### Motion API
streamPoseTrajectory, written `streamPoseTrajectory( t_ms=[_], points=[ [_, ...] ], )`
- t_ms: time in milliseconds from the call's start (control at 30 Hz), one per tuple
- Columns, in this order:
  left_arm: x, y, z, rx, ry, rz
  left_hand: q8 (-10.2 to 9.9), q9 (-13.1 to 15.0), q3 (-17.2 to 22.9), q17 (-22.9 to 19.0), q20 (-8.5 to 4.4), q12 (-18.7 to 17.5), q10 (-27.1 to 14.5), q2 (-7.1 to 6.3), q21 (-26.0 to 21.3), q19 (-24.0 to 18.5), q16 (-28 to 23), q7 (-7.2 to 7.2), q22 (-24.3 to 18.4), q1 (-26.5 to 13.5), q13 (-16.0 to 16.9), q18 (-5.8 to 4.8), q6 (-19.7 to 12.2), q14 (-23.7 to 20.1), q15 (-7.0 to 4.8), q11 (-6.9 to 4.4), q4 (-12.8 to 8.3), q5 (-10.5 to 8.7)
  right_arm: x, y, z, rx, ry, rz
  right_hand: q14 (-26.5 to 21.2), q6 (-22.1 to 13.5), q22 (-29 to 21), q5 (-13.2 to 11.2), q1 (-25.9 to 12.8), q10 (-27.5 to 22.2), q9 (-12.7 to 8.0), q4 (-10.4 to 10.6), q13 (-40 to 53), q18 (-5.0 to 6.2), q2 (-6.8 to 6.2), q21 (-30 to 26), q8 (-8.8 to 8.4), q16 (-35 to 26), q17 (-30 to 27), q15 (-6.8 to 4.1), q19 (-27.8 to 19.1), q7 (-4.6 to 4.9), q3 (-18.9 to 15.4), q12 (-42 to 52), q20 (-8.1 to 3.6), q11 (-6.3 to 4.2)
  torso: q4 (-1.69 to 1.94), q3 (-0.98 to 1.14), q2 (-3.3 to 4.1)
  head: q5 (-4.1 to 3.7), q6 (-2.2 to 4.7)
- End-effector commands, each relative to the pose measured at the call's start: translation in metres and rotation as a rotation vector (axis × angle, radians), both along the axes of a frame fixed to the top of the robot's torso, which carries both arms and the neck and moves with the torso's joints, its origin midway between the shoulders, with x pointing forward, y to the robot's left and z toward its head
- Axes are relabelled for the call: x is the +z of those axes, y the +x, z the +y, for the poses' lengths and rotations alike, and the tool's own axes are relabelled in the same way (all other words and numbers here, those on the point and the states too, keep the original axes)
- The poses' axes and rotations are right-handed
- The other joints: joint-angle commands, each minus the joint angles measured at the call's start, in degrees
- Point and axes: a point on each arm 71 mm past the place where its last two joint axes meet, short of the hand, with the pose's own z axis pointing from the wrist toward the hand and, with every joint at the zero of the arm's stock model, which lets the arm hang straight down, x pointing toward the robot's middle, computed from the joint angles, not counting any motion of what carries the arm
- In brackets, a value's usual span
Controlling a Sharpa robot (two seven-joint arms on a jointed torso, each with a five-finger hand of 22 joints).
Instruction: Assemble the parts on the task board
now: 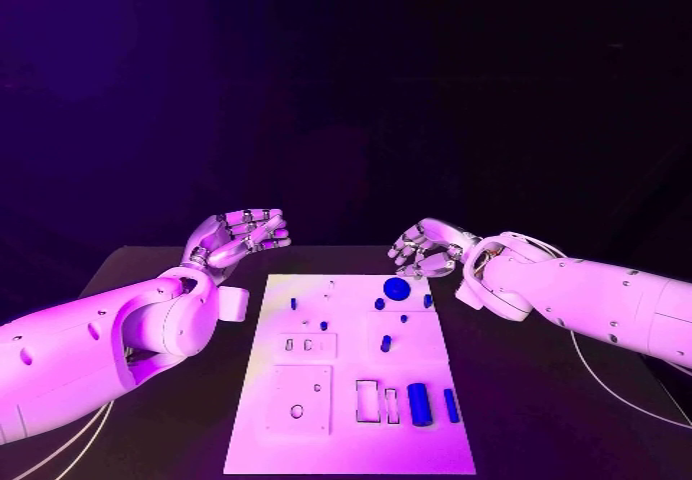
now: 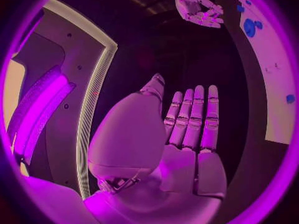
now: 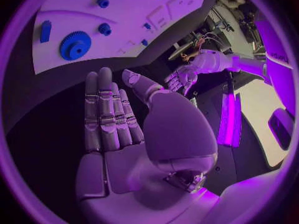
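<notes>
Now we are seeing both hands, left hand (image 1: 238, 237) and right hand (image 1: 428, 250), hovering with fingers apart, gripping nothing, beyond the white board (image 1: 346, 440) on the black table (image 1: 173, 440).

A black table (image 1: 159, 400) carried the white task board (image 1: 346, 440), which lay flat at its middle, running from the near edge toward the far side. Dark bare tabletop showed to the left and right of the board.

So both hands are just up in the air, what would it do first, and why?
Probably lower the right hand toward the blue gear on the task board: both hands are empty, the left hand too, and the gear lies closest to the right one.
</notes>
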Motion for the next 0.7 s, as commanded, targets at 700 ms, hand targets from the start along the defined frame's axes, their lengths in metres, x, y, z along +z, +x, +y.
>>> streamPoseTrajectory(
  t_ms=[700],
  points=[
    [0.024,-0.017,-0.010,-0.100,-0.019,-0.050,0.0,0.0,0.1,0.7,-0.28,-0.9,0.1,-0.22,0.7,1.2,0.8,1.63,0.1,0.7,-0.2,0.89,-0.2,0.8,-0.21,0.13,0.1,-0.22,-0.005,-0.014,0.029,0.091,-0.349,-0.093,4.2,2.1,26.9,0.5,-3.9,-2.1,3.4,3.5,1.3,-2.98,-3.66,21.5,-1.02,37.2,32.0,-0.46,13.7,-0.89,4.1,0.0,-0.47,-0.56,1.86,-1.16,3.77,-1.19,-0.56]
  ],
)
